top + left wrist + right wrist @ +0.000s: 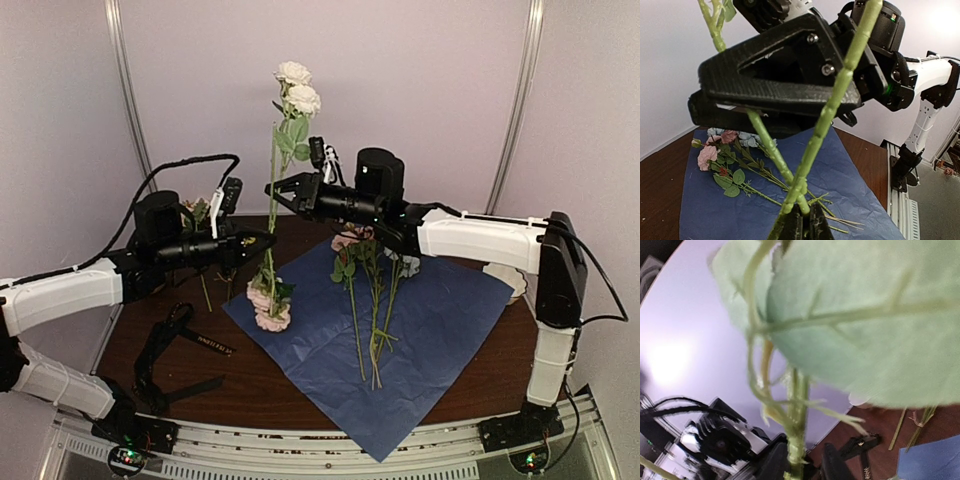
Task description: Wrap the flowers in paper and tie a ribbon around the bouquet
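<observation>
Right up against the right wrist lens hangs a big green leaf (865,330), and below it the right gripper (805,452) has its fingers spread either side of a thin green stem (796,440), not closed on it. Over on the left, the left gripper (264,240) has its fingers pressed tight on two upright stems, with cream roses (297,88) standing tall above both arms. Some of the other flowers (368,290) lie on the blue paper (450,320) spread flat on the table (270,390), and the ribbon (208,344) lies off the paper's left side.
</observation>
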